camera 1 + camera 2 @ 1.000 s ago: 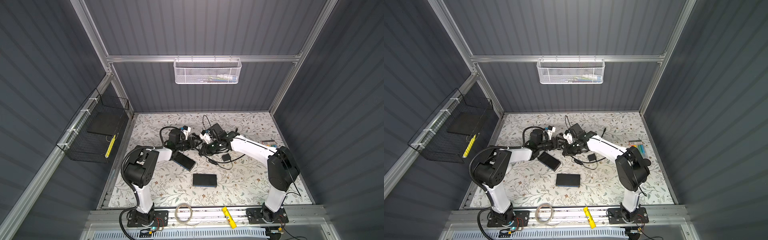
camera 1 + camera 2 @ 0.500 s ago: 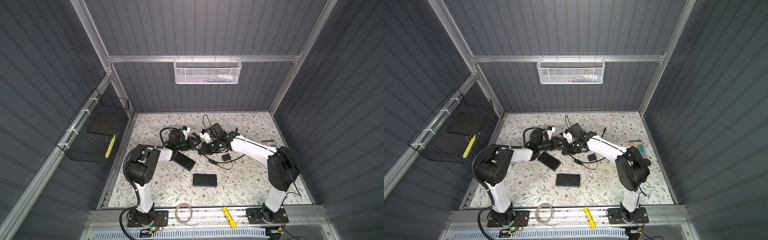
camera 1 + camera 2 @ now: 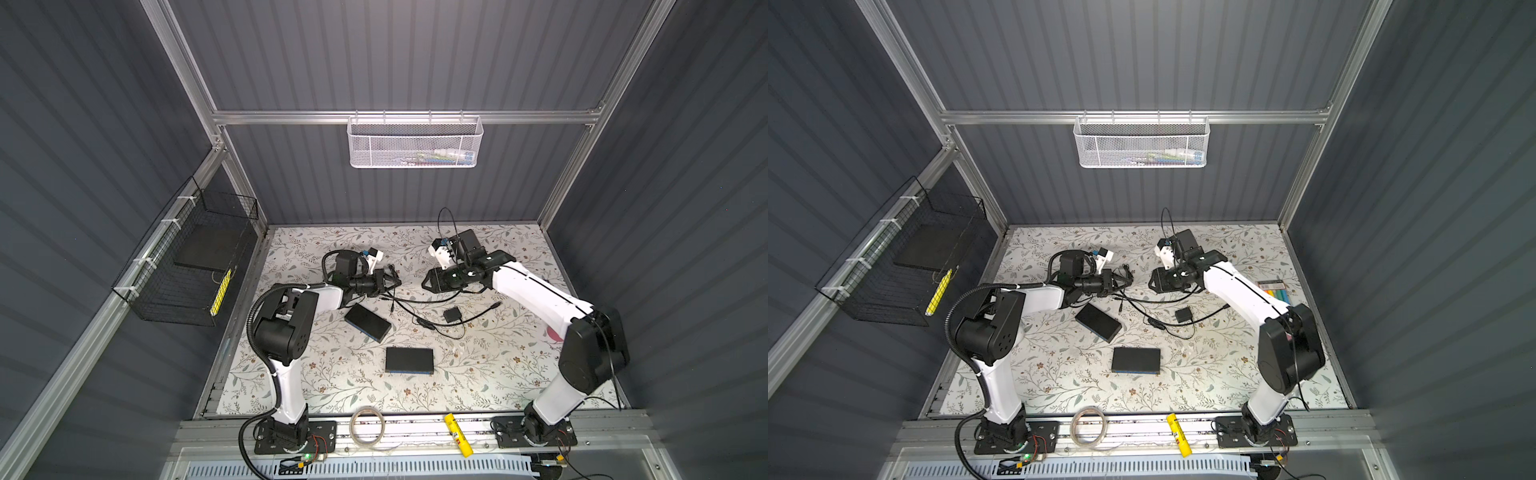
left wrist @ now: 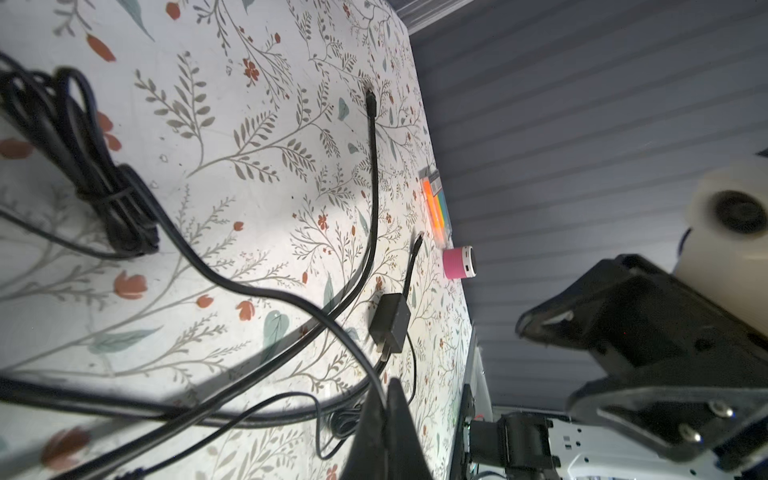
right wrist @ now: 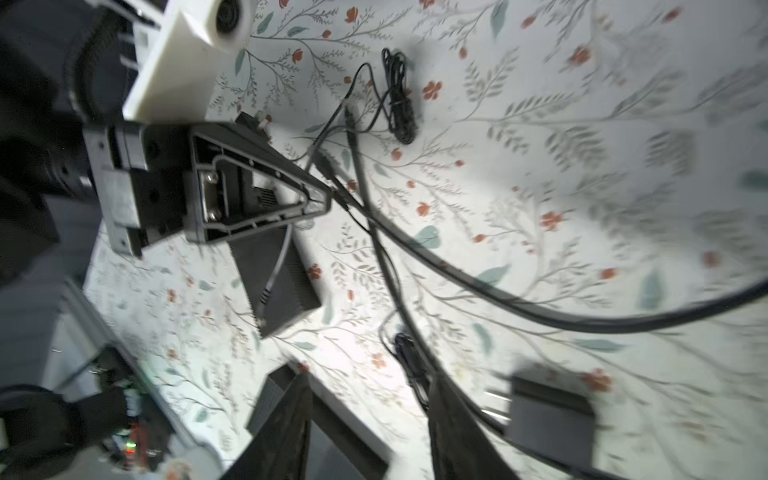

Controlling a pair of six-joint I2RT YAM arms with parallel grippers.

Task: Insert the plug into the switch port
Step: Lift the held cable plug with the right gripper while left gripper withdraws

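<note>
left pincer (image 3: 396, 283) clamped on cable (image 3: 428, 300), cable running rightward

The table cover (image 3: 498, 374) looks matt and printed, the cable (image 5: 602, 328) smooth rubber, the switch (image 3: 409, 360) matt plastic.

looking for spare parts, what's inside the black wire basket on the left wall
A flat black slab lies inside the black wire basket, and a yellow stick leans against its side. Anything under the slab is covered.
</note>
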